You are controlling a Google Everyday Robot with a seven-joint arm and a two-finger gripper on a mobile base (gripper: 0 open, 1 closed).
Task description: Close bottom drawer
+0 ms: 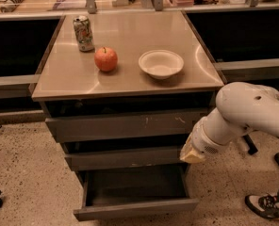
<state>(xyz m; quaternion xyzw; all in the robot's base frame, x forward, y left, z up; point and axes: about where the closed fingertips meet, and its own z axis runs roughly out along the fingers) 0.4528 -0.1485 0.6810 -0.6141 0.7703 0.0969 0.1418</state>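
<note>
The bottom drawer (135,208) is the lowest of the cabinet's three. It is dark grey with a plain low front panel, and it stands pulled far out with its inside showing empty. My gripper (192,153) is at the end of the white arm (245,114). It shows as a cream tip beside the cabinet's right edge, level with the middle drawer (125,158) and above the open drawer's right rear corner. It holds nothing that I can see.
The top drawer (127,125), with pale scratch marks, is slightly out. On the cabinet top (130,79) stand a soda can (83,33), a red apple (105,59) and a white bowl (161,63). A person's shoes (266,206) are on the floor at the right.
</note>
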